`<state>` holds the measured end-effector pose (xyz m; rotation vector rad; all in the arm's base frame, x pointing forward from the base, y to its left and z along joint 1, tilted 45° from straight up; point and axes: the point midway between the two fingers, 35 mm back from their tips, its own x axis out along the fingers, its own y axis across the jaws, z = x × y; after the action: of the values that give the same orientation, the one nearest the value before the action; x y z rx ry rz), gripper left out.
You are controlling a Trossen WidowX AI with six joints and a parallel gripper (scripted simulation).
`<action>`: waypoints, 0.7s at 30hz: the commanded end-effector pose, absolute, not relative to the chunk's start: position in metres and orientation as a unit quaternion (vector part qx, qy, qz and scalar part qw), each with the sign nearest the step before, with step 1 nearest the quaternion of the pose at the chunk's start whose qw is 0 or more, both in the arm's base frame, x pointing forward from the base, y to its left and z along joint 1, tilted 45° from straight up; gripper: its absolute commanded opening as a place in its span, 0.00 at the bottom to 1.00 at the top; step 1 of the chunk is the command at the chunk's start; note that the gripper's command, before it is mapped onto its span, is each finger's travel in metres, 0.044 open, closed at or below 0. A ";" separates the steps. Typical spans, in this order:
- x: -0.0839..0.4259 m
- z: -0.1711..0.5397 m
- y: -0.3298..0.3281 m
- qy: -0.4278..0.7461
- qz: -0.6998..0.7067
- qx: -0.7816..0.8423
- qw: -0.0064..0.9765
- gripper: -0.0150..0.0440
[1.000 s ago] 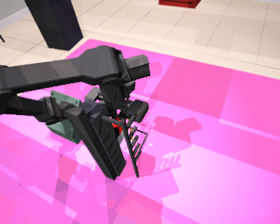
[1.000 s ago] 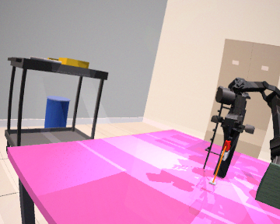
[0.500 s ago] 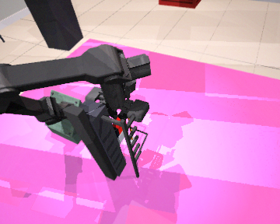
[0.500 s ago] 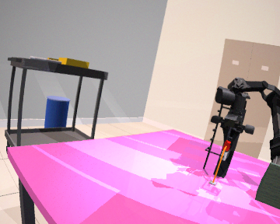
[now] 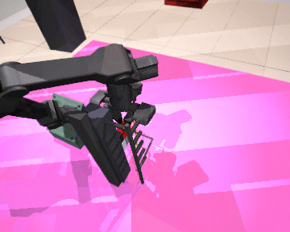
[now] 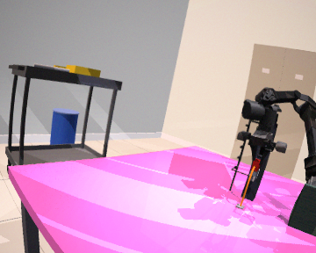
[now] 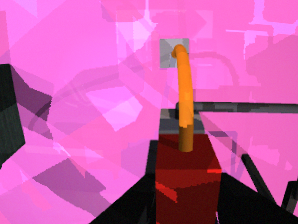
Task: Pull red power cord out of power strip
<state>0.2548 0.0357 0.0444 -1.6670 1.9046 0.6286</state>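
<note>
Your claw (image 5: 123, 121) is clamped on the red plug (image 7: 185, 196), with the dark fingers pressing in on both of its sides in the wrist view. You can see the plug filling the lower middle of that view, and an orange cord (image 7: 185, 96) rising out of its far end and curving to a small grey square (image 7: 173, 54) on the pink desk (image 5: 232, 153).

From the exterior view, you see the arm reaching down from the right, the claw pointing downward over the dark power strip (image 6: 255, 182), which stands tilted on the desk. The red plug shows as a small patch against the strip's upper part, and the cord runs down beside the strip to the desk surface. You cannot tell from these views whether the plug's prongs are in the strip or clear of it.

In the top view, a thin black wire rack (image 5: 137, 151) stands just beside the strip, and a green box (image 5: 68, 121) sits behind it under the arm.
</note>
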 end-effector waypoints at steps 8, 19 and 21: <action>0.261 0.019 0.076 0.690 0.257 -0.609 0.297 0.25; 0.259 0.020 0.070 0.690 0.256 -0.609 0.295 0.65; 0.259 0.020 0.070 0.690 0.256 -0.609 0.295 0.74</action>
<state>0.2588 0.0702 0.0191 -1.6174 1.8408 0.6809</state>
